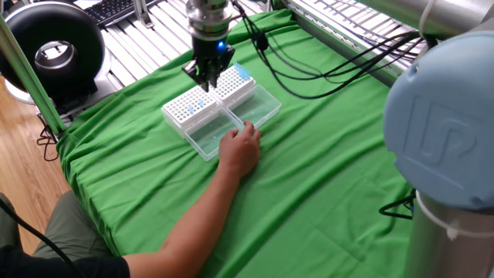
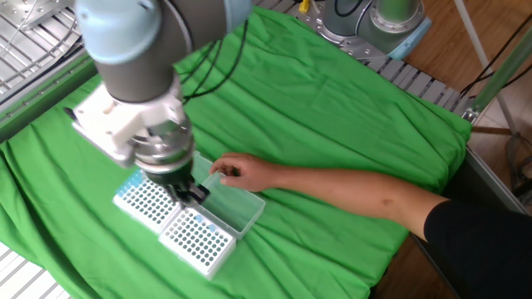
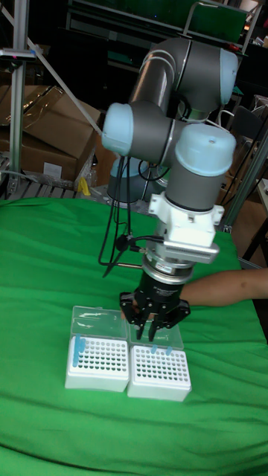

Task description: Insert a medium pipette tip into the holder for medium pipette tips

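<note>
Alignment matters most here: the gripper [image 1: 208, 82] hangs just above the holder for medium pipette tips [image 1: 184, 113], and I cannot tell whether its jaws clamp anything. I'd centre over a free hole, then descend straight and slowly.

Two oblique overheads, opposite sides — tall view low, frontal.

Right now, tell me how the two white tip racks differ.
The corner-tip rack has its blue tips bunched at one corner, while the scattered-tip rack shows only a couple of blue tips set apart near its back rows. The hand hangs over the scattered-tip rack, not the corner-tip rack. Both are white blocks with dense hole grids and clear lids lying open behind. I cannot tell which is taller.
</note>
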You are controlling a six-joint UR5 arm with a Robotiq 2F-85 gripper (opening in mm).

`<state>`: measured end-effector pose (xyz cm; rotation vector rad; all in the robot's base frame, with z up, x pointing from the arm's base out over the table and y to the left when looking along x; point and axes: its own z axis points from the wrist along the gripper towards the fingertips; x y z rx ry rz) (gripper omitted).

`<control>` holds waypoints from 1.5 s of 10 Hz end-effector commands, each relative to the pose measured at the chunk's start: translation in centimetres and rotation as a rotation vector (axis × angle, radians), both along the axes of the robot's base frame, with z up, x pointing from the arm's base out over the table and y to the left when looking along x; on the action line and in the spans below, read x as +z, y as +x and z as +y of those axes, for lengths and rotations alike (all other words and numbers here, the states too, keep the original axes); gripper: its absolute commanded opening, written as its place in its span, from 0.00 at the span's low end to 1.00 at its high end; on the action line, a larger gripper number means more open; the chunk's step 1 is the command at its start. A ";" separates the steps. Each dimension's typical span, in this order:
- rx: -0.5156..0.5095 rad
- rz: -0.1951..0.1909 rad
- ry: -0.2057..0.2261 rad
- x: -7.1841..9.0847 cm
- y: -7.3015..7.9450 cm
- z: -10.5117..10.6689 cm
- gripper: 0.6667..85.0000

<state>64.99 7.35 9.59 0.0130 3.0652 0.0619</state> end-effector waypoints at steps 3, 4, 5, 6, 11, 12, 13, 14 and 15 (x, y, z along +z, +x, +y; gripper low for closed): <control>-0.032 -0.018 0.007 -1.0 0.0 1.8 0.32; -0.032 -0.021 0.007 -1.1 0.1 1.9 0.32; -0.032 -0.024 0.007 -1.3 0.0 2.0 0.32; -0.034 -0.029 0.005 -1.5 0.1 2.2 0.32; -0.034 -0.038 -0.001 -2.2 0.3 2.1 0.31; -0.034 -0.039 -0.001 -2.3 0.4 2.1 0.31; -0.034 -0.041 -0.002 -2.5 0.4 2.1 0.30; -0.036 -0.042 -0.004 -2.6 0.5 2.0 0.30; -0.036 -0.046 -0.005 -2.9 0.6 1.9 0.29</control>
